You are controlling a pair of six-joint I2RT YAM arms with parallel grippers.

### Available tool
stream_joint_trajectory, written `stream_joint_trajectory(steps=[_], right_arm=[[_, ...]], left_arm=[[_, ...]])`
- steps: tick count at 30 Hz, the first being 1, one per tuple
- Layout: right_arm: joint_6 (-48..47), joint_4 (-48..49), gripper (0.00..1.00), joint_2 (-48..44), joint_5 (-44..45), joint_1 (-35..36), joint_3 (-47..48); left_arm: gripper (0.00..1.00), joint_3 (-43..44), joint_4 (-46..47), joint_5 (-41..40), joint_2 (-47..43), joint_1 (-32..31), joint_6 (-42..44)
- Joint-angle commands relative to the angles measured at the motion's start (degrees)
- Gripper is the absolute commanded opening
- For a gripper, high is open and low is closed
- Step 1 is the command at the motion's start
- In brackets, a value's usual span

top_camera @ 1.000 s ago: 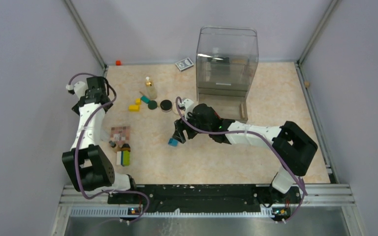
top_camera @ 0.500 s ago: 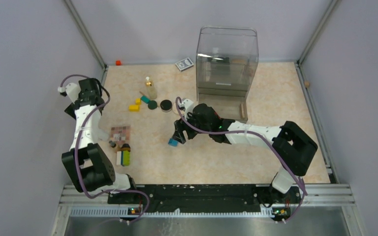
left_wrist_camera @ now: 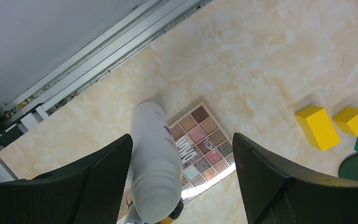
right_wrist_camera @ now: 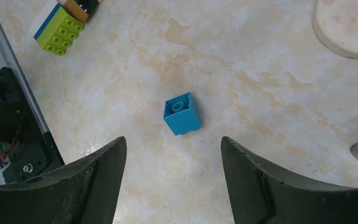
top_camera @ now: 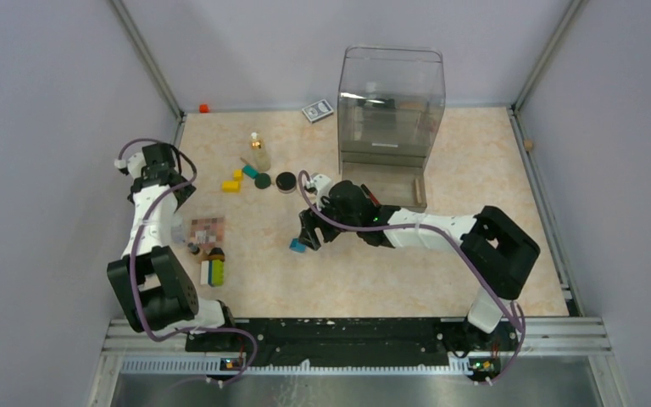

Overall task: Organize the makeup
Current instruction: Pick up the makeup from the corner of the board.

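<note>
In the left wrist view a white bottle (left_wrist_camera: 154, 168) stands between my left gripper's (left_wrist_camera: 182, 137) open fingers. It is close to the left finger, with a wide gap to the right one. Below it lies the pinkish checkered palette (left_wrist_camera: 205, 140), which the top view shows at the left (top_camera: 207, 229). From above the arm hides the bottle. My right gripper (right_wrist_camera: 172, 139) hangs open just short of a small blue cube (right_wrist_camera: 182, 113). A gold-capped clear bottle (top_camera: 259, 154) and a black round compact (top_camera: 286, 181) sit further back. A beige round disc (right_wrist_camera: 349, 28) shows at the top right of the right wrist view.
A tall clear container (top_camera: 390, 110) stands at the back, a tan tube (top_camera: 420, 193) at its front and a grey card box (top_camera: 316, 111) beside it. Yellow blocks (top_camera: 231, 184), a teal block (top_camera: 249, 170) and a green disc (top_camera: 262, 181) lie mid-left. A green-white block (top_camera: 212, 271) sits near the left arm.
My left wrist swung out toward the left wall and came partly back, its jaws narrowing slightly. The right arm shifted a little, its gripper staying above the blue cube.
</note>
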Motion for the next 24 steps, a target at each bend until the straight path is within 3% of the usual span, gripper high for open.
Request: stream_joint_trajectory(steps=[1, 24], right_arm=[[-1.5, 0.2, 0.73, 1.4, 0.6, -0.9, 3.2], [-1.5, -0.2, 0.73, 2.0, -0.2, -1.0, 3.6]], left_arm=[[0.84, -0.5, -1.0, 1.0, -3.1, 0.1, -0.6], [0.82, -2.9, -8.8, -7.4, -2.8, 0.2, -2.4]])
